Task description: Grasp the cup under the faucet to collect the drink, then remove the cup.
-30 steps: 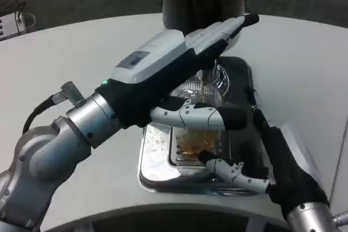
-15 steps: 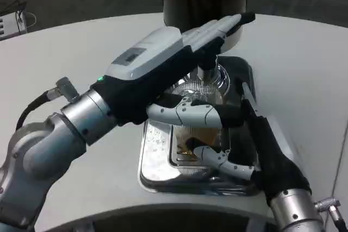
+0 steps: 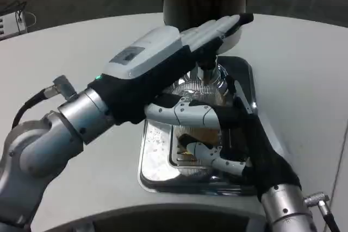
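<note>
My right hand (image 3: 239, 145) grips the cup (image 3: 204, 129) under the faucet (image 3: 206, 71) while my left hand (image 3: 179, 52) presses on the tap above, so drink is collecting and removing the cup remains.

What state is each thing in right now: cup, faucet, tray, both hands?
cup: clear, upright on the tray under the faucet, amber drink inside.
faucet: over the cup; flow not discernible.
tray: metal, wet with droplets, on the table.
left hand: fingers stretched out onto the faucet.
right hand: fingers around the cup's side; firm grip not certain.
</note>
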Available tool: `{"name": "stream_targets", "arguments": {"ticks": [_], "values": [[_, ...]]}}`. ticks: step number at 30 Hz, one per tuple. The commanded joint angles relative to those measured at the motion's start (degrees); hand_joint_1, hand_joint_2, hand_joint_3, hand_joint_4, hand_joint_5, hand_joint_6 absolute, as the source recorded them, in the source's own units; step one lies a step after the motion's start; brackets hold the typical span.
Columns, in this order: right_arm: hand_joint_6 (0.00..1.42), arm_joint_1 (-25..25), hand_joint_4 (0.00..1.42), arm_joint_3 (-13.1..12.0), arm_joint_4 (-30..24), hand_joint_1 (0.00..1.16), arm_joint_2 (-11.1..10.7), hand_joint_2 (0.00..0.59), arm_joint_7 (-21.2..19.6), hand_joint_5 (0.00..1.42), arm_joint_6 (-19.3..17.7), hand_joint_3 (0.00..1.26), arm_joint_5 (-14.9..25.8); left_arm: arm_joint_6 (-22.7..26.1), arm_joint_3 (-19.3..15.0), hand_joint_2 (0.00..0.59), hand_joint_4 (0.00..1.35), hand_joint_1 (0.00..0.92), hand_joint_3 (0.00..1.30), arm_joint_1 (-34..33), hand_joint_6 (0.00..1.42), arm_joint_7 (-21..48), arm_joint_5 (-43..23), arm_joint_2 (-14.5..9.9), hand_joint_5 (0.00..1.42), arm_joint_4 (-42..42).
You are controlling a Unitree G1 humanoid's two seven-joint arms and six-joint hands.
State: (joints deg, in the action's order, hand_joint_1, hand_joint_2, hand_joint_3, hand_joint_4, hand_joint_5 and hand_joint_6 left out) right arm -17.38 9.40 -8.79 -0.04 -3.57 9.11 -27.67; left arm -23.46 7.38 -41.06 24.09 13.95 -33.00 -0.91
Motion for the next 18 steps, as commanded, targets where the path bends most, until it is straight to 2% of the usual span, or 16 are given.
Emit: {"name": "stream_targets", "arguments": {"ticks": [1,12,18], "values": [[0.02,-0.7,0.00,0.4,1.1,0.78,0.6,0.203,-1.0,0.00,0.3,0.00,0.7,0.6,1.7,0.015,0.00,0.000,0.00,0.0,0.02,2.8,1.7,-1.1,0.00,-1.8],[0.02,-1.4,0.00,0.2,2.2,0.78,0.7,0.203,-1.7,0.00,0.4,0.00,1.1,0.2,2.4,0.015,0.00,0.000,0.00,-1.2,0.02,4.2,2.0,-1.1,0.00,-2.1],[0.02,-1.9,0.00,0.2,2.9,0.78,0.9,0.202,-2.3,0.00,0.1,0.00,1.5,-3.9,-3.0,0.017,0.00,0.000,0.00,2.4,0.11,-3.1,-1.5,1.8,0.00,-1.7]]}}
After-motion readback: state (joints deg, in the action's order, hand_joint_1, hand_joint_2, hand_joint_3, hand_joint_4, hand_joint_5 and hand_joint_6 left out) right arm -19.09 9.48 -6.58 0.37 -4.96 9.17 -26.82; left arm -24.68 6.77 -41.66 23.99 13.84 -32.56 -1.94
